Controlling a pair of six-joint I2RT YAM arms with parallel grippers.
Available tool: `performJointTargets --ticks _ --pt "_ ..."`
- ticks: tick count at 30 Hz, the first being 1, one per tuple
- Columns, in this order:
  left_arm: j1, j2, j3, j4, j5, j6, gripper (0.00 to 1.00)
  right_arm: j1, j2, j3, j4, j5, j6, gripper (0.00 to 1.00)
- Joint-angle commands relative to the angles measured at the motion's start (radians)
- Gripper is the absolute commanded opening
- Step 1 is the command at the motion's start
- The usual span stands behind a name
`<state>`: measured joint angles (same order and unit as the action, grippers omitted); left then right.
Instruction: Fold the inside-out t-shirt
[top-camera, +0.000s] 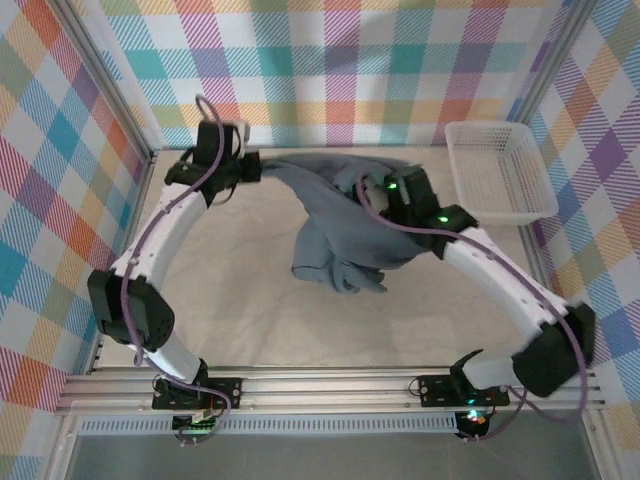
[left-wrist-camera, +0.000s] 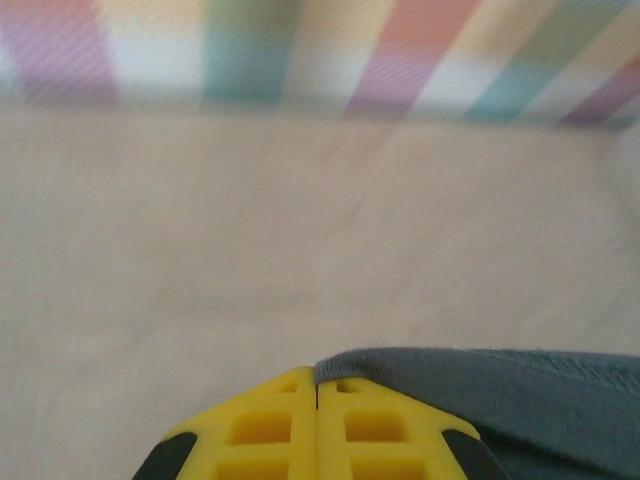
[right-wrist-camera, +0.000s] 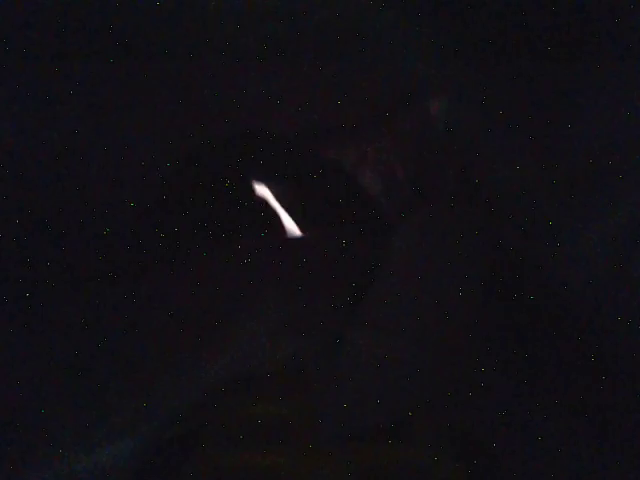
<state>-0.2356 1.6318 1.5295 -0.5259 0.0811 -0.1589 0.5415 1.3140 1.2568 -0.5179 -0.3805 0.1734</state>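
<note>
My left gripper (left-wrist-camera: 317, 386) is clamped flat, yellow fingers (left-wrist-camera: 262, 430) pressed together on the edge of the shirt (top-camera: 340, 235). The grey cloth runs out of the pinch toward 3 o'clock. From above, that grip sits at about 11 o'clock on the table (top-camera: 250, 310).

My right gripper (top-camera: 388, 190) is at 1 o'clock, sunk into the cloth. Its own camera is dark apart from one sliver of light, which I take to mean fabric is draped over the lens. It is closed, and I judge it has the shirt, since the top edge spans from one grip to the other.

The rest hangs in a bunch toward 6 o'clock, its lowest folds near the middle of the table. Holding two points along one edge lets the weight pull the body down, so I can lay it flat before folding. The basket (top-camera: 498, 170) is at 2 o'clock, just beside my right wrist.
</note>
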Motion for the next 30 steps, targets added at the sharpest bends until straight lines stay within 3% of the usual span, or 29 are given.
performJointTargets --ticks 1,4,7,11,13,16,20,23,26,30 --pt "0.028 -0.030 -0.223 0.176 0.125 -0.103 0.00 -0.089 -0.063 0.067 0.085 -0.053 0.117 0.00" --pt "0.028 -0.057 -0.387 0.240 0.121 -0.164 0.00 -0.151 -0.098 0.116 0.112 0.007 0.173 0.00" --pt "0.028 -0.083 -0.466 0.283 0.111 -0.186 0.02 -0.178 -0.101 0.143 0.158 -0.026 0.195 0.00" --pt "0.028 -0.201 -0.485 0.277 0.127 -0.183 0.75 -0.182 -0.097 0.139 0.198 -0.016 0.238 0.00" --pt "0.028 -0.273 -0.458 0.264 0.178 -0.180 0.99 -0.183 -0.092 0.135 0.212 -0.051 0.261 0.00" --pt "-0.008 -0.332 -0.407 0.293 0.374 -0.185 1.00 -0.184 -0.079 0.123 0.235 -0.105 0.290 0.00" --pt "-0.186 -0.275 -0.313 0.309 0.536 -0.156 1.00 -0.183 -0.083 0.090 0.283 -0.137 0.299 0.00" --pt "-0.271 -0.177 -0.248 0.271 0.463 -0.117 1.00 -0.183 -0.077 0.099 0.300 -0.182 0.314 0.00" --pt "-0.313 -0.069 -0.198 0.274 0.480 -0.054 1.00 -0.183 -0.068 0.123 0.282 -0.218 0.312 0.00" --pt "-0.323 0.045 -0.145 0.293 0.418 -0.106 0.98 -0.184 -0.074 0.128 0.260 -0.235 0.308 0.00"
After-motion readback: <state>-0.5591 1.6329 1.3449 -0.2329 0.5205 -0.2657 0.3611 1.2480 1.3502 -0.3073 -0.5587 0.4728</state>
